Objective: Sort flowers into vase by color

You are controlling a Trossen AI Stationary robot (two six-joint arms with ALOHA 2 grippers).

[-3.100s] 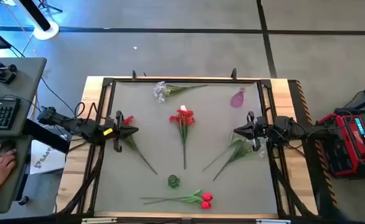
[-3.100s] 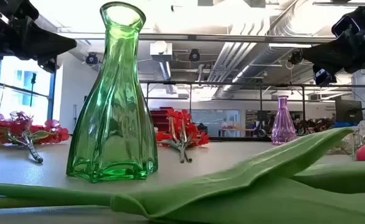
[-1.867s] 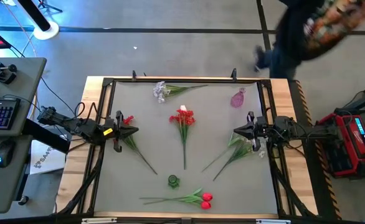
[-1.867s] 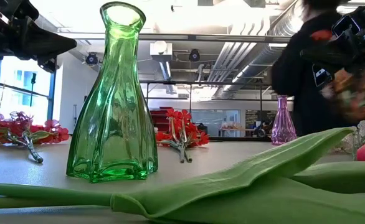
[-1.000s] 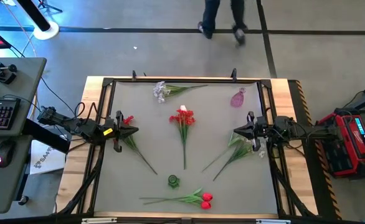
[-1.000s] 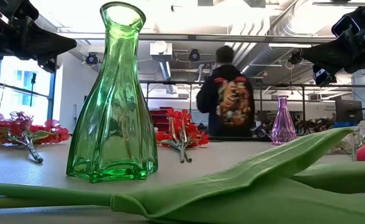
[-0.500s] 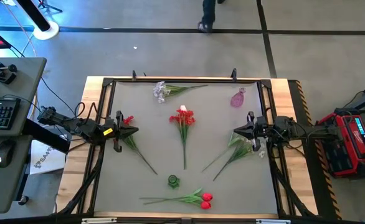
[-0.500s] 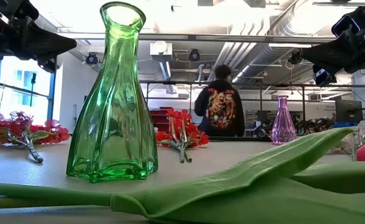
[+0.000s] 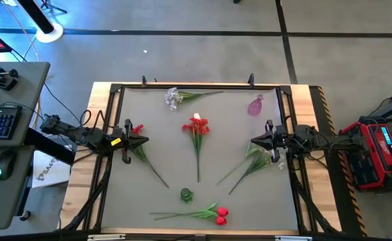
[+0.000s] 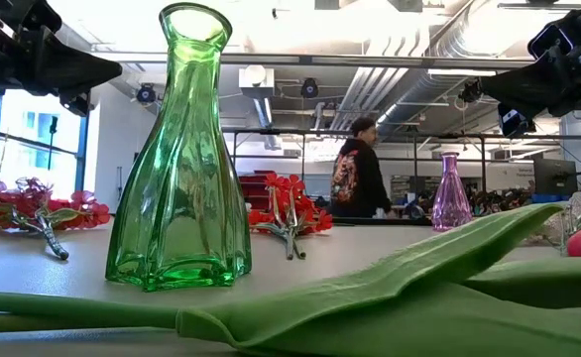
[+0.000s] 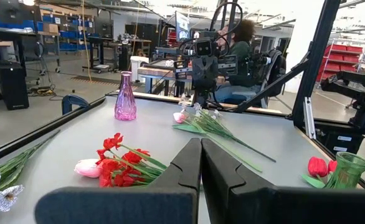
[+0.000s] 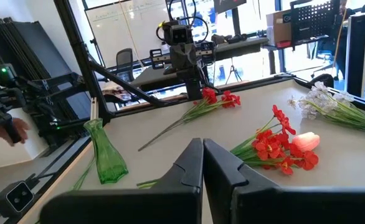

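- Nothing had been sorted: both vases stood empty and every flower lay flat on the table (image 9: 176, 161).
- The green vase (image 9: 186, 195) stood upright near the front edge, middle; the pink vase (image 9: 255, 106) stood upright at the far right.
- A white spray (image 9: 174, 98) lay at the far edge, left of centre.
- A red bunch (image 9: 197, 127), with a pale pink bud in it, lay in the centre, stems pointing to the near side.
- Red tulips (image 9: 219, 214) lay at the near edge, just right of the green vase.
- A red flower (image 9: 138, 128) lay at the left, partly beneath the left gripper (image 9: 144, 140).
- A leafy bunch (image 9: 255, 159) lay at the right, under the right gripper (image 9: 253, 142); its blossoms were hard to make out.
- Both grippers were fully closed and held nothing, each hovering over its own side of the table, well apart.
- By my judgement the whole job remained: each flower still needed picking up and standing in a vase.
- The crossing stems at the right could tangle when lifted, and the vase necks looked narrow.
- A person (image 10: 358, 178) stood in the room beyond the far edge, clear of the arms.
- A red box (image 9: 378, 148) sat off the table to the right.
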